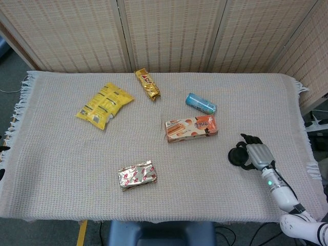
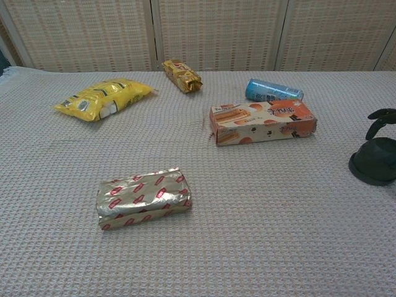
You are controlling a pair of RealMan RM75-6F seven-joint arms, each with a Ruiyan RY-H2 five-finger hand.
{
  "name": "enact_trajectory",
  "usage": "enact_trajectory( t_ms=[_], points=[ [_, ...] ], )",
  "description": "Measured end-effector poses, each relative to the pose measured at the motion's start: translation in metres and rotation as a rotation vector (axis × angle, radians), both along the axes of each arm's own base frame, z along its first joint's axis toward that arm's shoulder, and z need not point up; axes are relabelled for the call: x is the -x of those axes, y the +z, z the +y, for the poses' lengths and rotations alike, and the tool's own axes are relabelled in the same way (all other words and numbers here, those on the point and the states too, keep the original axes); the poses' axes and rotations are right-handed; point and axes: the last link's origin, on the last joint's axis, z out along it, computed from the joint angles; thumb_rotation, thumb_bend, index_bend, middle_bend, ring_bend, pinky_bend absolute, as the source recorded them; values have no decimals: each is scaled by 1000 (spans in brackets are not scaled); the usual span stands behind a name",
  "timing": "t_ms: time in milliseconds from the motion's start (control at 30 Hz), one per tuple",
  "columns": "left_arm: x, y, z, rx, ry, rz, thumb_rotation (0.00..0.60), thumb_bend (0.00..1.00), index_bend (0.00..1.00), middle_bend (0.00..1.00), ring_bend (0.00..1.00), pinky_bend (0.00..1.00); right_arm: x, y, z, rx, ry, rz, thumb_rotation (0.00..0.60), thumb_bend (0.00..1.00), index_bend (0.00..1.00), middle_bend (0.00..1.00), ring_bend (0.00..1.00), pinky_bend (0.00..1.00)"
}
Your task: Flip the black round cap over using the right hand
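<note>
The black round cap (image 1: 236, 156) sits dome-up on the woven cloth near the table's right edge, also seen in the chest view as the cap (image 2: 374, 162). My right hand (image 1: 258, 155) is right beside it on its right side, fingers apart and arched over the cap's right rim. In the chest view two dark curved fingertips show above the cap. The cap rests on the cloth and is not lifted. At the far left edge of the head view only small dark tips (image 1: 2, 148) show, apparently my left hand.
An orange snack box (image 1: 191, 128) lies left of and behind the cap, with a blue can (image 1: 200, 103) beyond it. A silver-red packet (image 1: 137, 175), a yellow bag (image 1: 104, 105) and a gold bar (image 1: 147, 84) lie further left. The table edge (image 1: 310, 154) is close on the right.
</note>
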Motion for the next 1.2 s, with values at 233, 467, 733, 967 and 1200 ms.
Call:
enact_trajectory(
  t_ms=[233,467,733,967,1200],
  points=[
    [0,0,0,-1,-1,-2,600,448,208,0,0,249,0,2,0,36,38,-4,600,332,397,42,57,174],
    [0,0,0,1,-1,1,600,448,207,0,0,249,-2,4,2,56,61,-33,600,376,443,96,107,192],
    [0,0,0,-1,0,-4,600,448,206,0,0,249,-10,25,21,120,135,-78,600,401,459,142,132,244],
    [-1,0,-1,0,-1,-4,600,448,205,0,0,249,7,50,51,191,111,47,600,408,466,171,165,284],
    [-1,-1,-1,6,2,-1,600,447,205,0,0,251,32,57,66,200,1,113,600,411,465,174,167,285]
  ],
)
